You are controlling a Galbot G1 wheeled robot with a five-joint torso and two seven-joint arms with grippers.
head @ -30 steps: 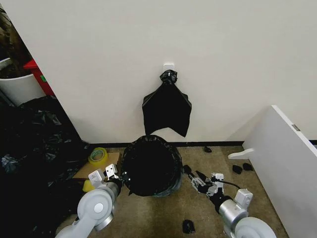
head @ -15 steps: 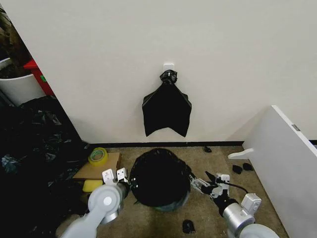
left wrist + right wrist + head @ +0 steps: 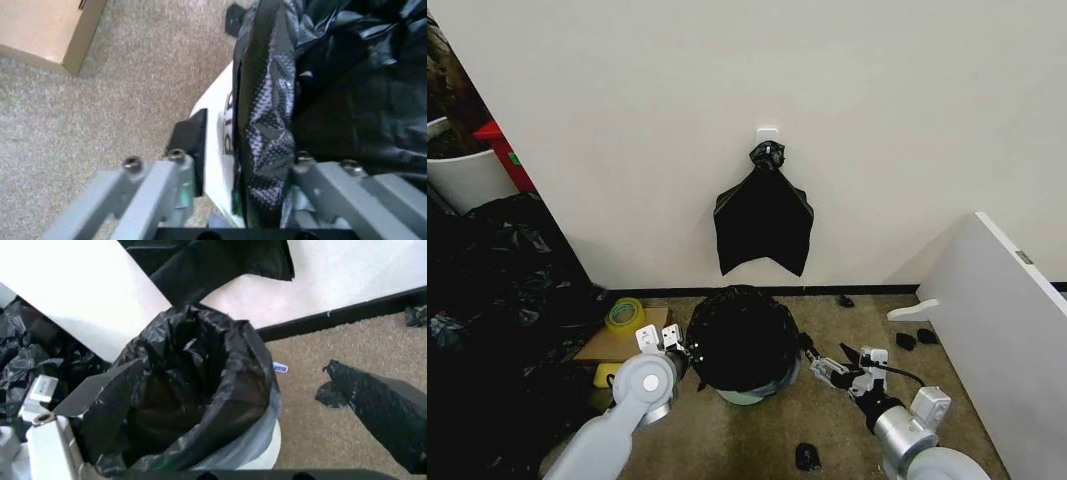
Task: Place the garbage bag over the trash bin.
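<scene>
The garbage bag, glossy wrinkled black plastic, is draped over the trash bin, whose white base shows under the bag's hem. My left gripper is at the bin's left side. In the left wrist view it is partly open around the bag and the white bin wall, one finger outside and one inside. My right gripper stands open just right of the bin. In the right wrist view its fingers are spread wide before the bagged bin, gripping nothing.
A knotted black bag bundle hangs from a wall hook above the bin. Black sheeting is heaped on the left, beside a yellow tape roll on cardboard. A white panel stands on the right. Small black scraps lie on the carpet.
The bin and bag slid toward me, then back toward the wall. The bag's wide mouth now looks bunched and narrower. My left gripper moved right against the bin.
</scene>
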